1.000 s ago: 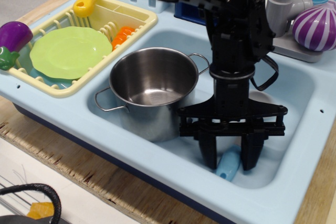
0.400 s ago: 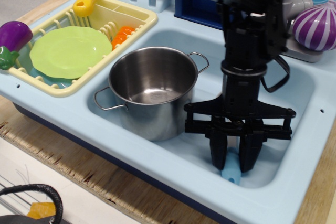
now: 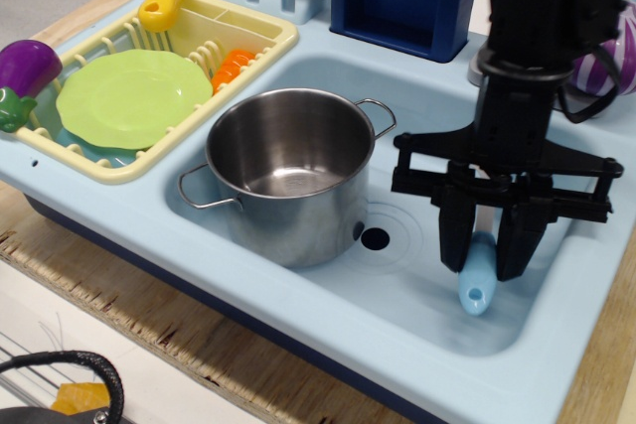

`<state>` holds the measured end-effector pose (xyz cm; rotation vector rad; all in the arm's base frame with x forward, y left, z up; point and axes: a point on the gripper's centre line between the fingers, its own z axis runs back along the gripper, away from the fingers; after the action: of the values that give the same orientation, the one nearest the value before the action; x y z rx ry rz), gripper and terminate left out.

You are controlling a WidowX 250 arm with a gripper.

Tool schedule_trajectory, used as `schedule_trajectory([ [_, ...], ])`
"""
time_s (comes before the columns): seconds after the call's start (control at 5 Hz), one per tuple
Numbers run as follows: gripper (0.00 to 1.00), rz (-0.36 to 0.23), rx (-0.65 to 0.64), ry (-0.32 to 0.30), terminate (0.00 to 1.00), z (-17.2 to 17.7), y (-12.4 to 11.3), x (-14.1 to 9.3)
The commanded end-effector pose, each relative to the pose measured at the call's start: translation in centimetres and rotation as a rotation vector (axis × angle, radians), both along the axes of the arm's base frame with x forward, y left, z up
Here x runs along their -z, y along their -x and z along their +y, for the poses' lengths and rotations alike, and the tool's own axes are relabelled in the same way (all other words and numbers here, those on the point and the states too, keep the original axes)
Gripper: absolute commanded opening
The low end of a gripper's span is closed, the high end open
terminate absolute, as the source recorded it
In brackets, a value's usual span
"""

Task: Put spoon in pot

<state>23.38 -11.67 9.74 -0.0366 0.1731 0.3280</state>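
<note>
Hanging from a black robot gripper (image 3: 489,263), a toy spoon with a chunky light-blue plastic handle (image 3: 477,280) points downward inside a pale blue toy sink basin (image 3: 397,290). The two black fingers are clenched on the upper part of the handle, so only its lower end, with a round hole, shows below them; the bowl of the spoon is hidden behind the gripper. The spoon looks lifted clear of the basin floor, though that is hard to tell for certain. A large shiny stainless-steel pot with thin wire loop handles (image 3: 286,171) stands upright in the left of the same basin, empty, well to the left of the spoon, with the dark drain hole (image 3: 375,238) between them.

Likely risks from here: the smooth handle could slip or swing in the narrow grip during travel, and a low pass could knock the spoon against the pot rim, tipping the light pot or jarring the spoon loose. Releasing too early would drop it beside the pot.

No brand, label or writing can be read anywhere.
</note>
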Motion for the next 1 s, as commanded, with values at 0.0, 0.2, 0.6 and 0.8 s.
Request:
schedule_trajectory([
  [0.0,0.0,-0.032,-0.099,-0.002,0.0,0.0,0.2,-4.3],
  [0.2,0.0,-0.008,-0.214,-0.037,0.0,0.0,0.8,-6.9],
  [0.6,0.0,0.029,-0.443,-0.085,0.0,1.7,3.4,-10.0],
  [0.8,0.0,0.131,-0.565,-0.024,0.0,3.3,3.7,-9.0],
])
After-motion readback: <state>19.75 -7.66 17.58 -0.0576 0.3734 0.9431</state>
